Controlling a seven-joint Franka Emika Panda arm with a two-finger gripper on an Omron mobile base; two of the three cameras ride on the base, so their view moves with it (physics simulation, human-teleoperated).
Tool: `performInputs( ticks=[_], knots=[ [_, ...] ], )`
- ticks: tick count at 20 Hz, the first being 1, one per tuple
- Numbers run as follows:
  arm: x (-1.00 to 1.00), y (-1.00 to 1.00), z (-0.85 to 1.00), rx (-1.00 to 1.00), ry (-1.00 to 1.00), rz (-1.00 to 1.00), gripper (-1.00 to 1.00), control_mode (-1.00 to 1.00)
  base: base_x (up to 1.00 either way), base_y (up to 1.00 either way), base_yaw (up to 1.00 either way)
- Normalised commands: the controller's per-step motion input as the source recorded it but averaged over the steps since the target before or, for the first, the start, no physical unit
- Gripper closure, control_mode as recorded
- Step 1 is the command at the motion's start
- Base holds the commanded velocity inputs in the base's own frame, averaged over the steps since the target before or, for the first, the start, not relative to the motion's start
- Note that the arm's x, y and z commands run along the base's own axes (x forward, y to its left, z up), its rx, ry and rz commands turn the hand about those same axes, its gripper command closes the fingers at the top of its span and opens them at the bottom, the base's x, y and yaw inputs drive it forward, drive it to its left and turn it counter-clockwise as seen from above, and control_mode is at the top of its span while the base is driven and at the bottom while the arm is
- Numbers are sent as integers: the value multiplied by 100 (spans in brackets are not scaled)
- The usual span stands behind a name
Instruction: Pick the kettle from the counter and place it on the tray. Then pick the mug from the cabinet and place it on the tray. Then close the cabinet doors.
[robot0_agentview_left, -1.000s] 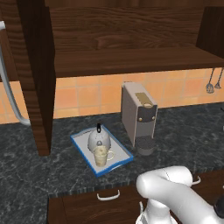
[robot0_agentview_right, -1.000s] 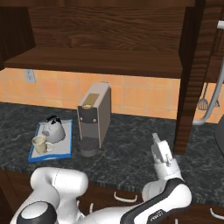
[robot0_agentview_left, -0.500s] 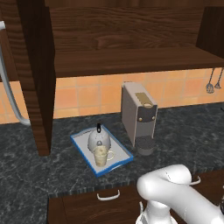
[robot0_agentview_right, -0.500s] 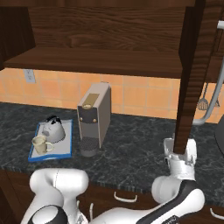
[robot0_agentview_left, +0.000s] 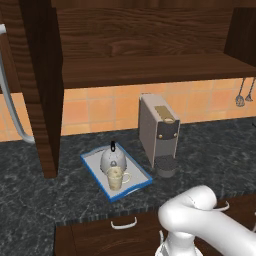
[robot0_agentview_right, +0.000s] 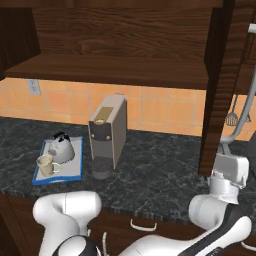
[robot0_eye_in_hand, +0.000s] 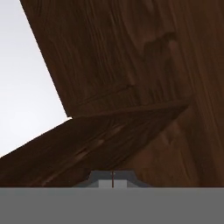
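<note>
The blue-rimmed tray (robot0_agentview_left: 92, 165) (robot0_agentview_right: 77, 167) lies on the dark speckled counter (robot0_agentview_left: 210, 150) (robot0_agentview_right: 160, 170). On it stand the silver kettle (robot0_agentview_left: 113, 159) (robot0_agentview_right: 61, 148) and, in front of it, the cream mug (robot0_agentview_left: 115, 178) (robot0_agentview_right: 45, 165). The cabinet (robot0_agentview_left: 150, 45) (robot0_agentview_right: 115, 45) above is open, its shelf bare. The left door (robot0_agentview_left: 42, 90) and right door (robot0_agentview_right: 220, 85) stick out edge-on. My gripper (robot0_eye_in_hand: 113, 178) is shut on nothing, close to dark wood. In the right base view my hand (robot0_agentview_right: 230, 170) sits just right of the right door's lower edge.
A tall grey coffee machine (robot0_agentview_left: 159, 132) (robot0_agentview_right: 106, 132) stands right of the tray. Silver bar handles (robot0_agentview_left: 12, 110) (robot0_agentview_right: 245, 100) run down the doors. Utensils (robot0_agentview_left: 242, 92) hang on the orange tile wall. Drawers with curved handles (robot0_agentview_left: 123, 223) lie under the counter edge.
My hand has swung to the right along the counter's front and come past the right door. Tray, kettle and mug have not moved.
</note>
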Motion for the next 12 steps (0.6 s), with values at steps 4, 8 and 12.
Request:
performInputs(
  ticks=[4, 8, 12],
  knots=[
    [6, -24, 38, 0, 0, 0, 100, -100, 0, 0, 0],
    [8, 1, 69, 0, -3, 0, 100, -100, 0, 0, 0],
    [1, 22, 71, 0, -6, 0, 100, -100, 0, 0, 0]
  ],
)
